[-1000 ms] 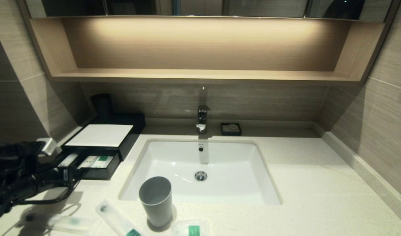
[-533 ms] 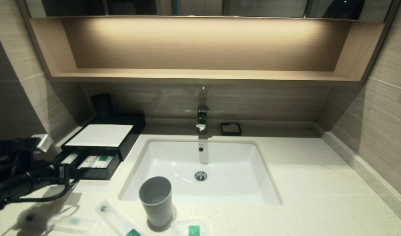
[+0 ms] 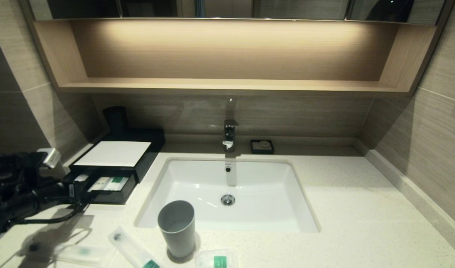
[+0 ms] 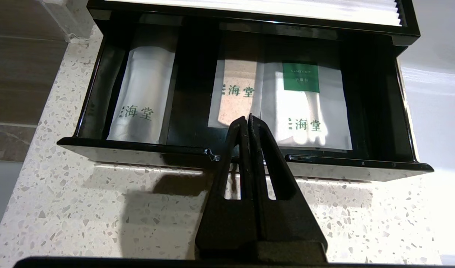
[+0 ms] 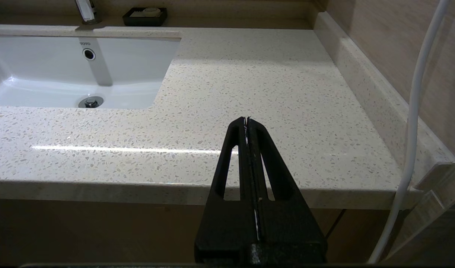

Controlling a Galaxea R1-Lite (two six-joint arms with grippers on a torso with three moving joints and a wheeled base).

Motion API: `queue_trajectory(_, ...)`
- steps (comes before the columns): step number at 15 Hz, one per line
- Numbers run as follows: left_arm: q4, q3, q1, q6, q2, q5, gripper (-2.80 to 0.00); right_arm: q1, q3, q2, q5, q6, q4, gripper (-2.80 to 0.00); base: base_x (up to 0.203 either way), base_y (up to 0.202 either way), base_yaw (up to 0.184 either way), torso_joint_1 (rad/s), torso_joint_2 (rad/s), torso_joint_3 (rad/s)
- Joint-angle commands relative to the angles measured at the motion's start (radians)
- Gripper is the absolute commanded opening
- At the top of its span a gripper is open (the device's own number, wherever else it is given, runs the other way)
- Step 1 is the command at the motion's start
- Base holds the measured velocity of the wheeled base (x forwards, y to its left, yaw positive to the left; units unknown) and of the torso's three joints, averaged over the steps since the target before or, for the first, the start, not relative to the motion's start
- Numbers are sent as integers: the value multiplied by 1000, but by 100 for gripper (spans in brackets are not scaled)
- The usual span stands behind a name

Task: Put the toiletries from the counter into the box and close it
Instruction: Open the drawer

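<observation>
The black box (image 3: 115,154) with a white top stands at the counter's (image 3: 361,208) back left, its front drawer (image 4: 138,149) pulled out. Packets lie in the drawer (image 4: 142,100) (image 4: 305,111). My left gripper (image 4: 248,118) is shut on nothing, its tips just over the notch in the drawer's front rim; in the head view the left gripper (image 3: 75,188) is at the drawer's left front corner. Toiletries lie at the front edge: two long packets (image 3: 132,251) (image 3: 84,253) and a small square one (image 3: 216,259). My right gripper (image 5: 246,120) is shut over the right front of the counter.
A grey cup (image 3: 177,227) stands between the packets at the sink's (image 3: 305,219) front rim. A faucet (image 3: 230,134) and a small black soap dish (image 3: 262,146) are at the back. A dark cylinder (image 3: 115,119) stands behind the box. Walls close both sides.
My left arm drew back slightly to the left, then came up and forward to the drawer again. The drawer, cup and packets have not moved.
</observation>
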Motion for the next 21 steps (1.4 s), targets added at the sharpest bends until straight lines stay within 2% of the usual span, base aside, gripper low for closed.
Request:
queue_trajectory(1,-5,-15,-4,1,25,-2,-280,0,2,1,0,-1,0,-280,0,0,0,0,0,0)
queue_trajectory(10,15,-43,-27,1,70,8,-280,0,2,1,0,-1,0,-280,0,0,0,0,0,0)
queue_trajectory(13,16,-36,-27,-3,32,6,-280,0,2,1,0,-1,0,-280,0,0,0,0,0,0)
queue_trajectory(21,92,-58,-27,-8,38,12,-280,0,2,1,0,-1,0,-280,0,0,0,0,0,0)
